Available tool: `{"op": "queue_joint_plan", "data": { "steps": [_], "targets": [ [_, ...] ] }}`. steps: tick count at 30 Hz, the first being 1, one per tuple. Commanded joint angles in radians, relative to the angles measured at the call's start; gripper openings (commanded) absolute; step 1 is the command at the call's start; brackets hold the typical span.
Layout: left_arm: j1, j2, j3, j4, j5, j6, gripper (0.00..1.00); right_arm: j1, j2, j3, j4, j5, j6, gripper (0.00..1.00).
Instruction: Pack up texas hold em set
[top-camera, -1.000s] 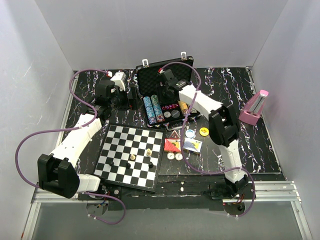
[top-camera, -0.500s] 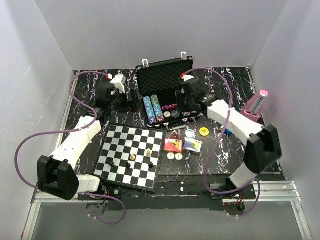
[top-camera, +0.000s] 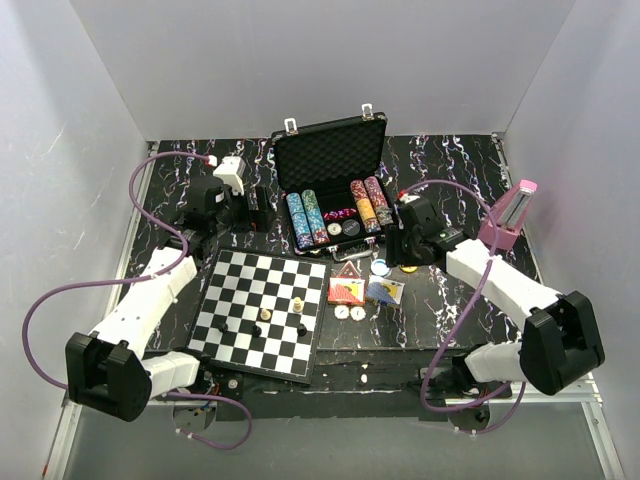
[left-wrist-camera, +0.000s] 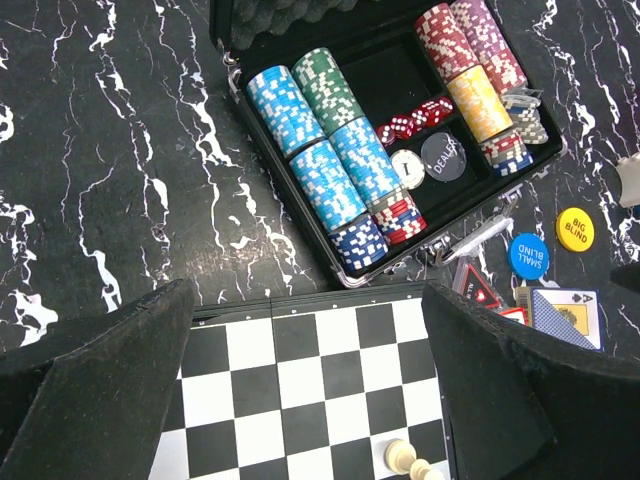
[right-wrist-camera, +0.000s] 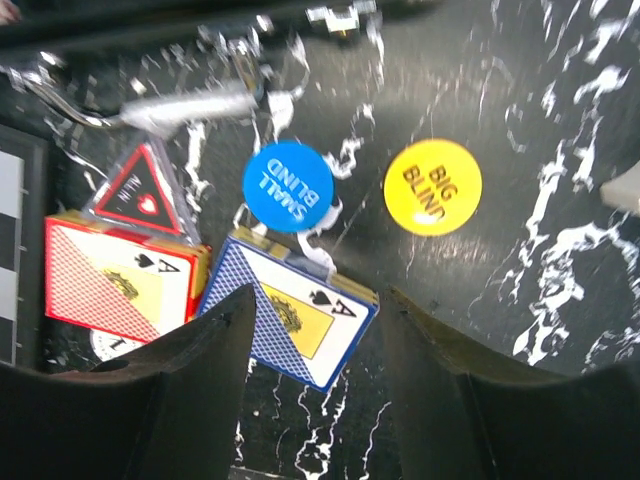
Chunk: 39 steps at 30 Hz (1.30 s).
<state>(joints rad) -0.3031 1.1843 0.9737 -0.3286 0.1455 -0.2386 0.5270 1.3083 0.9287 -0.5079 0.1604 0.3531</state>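
Mostly packed: chip rows (left-wrist-camera: 330, 150) fill the briefcase (top-camera: 328, 155), yet card decks (right-wrist-camera: 290, 320) and blind buttons (right-wrist-camera: 288, 186) lie outside; left hand (left-wrist-camera: 308, 295) and right hand (right-wrist-camera: 320, 300) gape empty.

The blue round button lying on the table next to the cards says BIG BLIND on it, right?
Not quite. The blue button says SMALL BLIND. BIG BLIND is written on the yellow button beside it. The right wrist view shows both words clearly. The rest is right: the blue button lies on the table next to the cards.
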Motion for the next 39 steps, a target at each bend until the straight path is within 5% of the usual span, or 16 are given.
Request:
{"op": "queue_joint_plan", "data": {
  "steps": [1,6,12,19,25,39],
  "targets": [
    [-0.002,-0.017,-0.009,0.026,-0.006,0.018,0.98,-0.010,0.005,-0.044,0.006,-0.042,0.066,0.61],
    [-0.002,-0.006,-0.006,0.033,0.031,0.001,0.98,0.011,0.039,-0.045,0.002,-0.042,0.115,0.62],
    [-0.002,-0.009,0.000,0.022,0.046,0.002,0.98,0.057,0.031,-0.097,-0.003,-0.059,0.194,0.83],
    [-0.001,-0.008,0.011,0.008,0.055,0.010,0.98,0.089,-0.078,-0.212,-0.022,-0.022,0.336,0.88],
    [-0.002,0.000,0.014,0.005,0.077,0.002,0.98,0.171,-0.166,-0.205,0.126,-0.253,0.008,0.88],
    [-0.001,-0.017,0.017,-0.006,0.074,0.007,0.98,0.288,0.166,0.059,0.184,-0.386,-0.696,0.84]
  ]
}}
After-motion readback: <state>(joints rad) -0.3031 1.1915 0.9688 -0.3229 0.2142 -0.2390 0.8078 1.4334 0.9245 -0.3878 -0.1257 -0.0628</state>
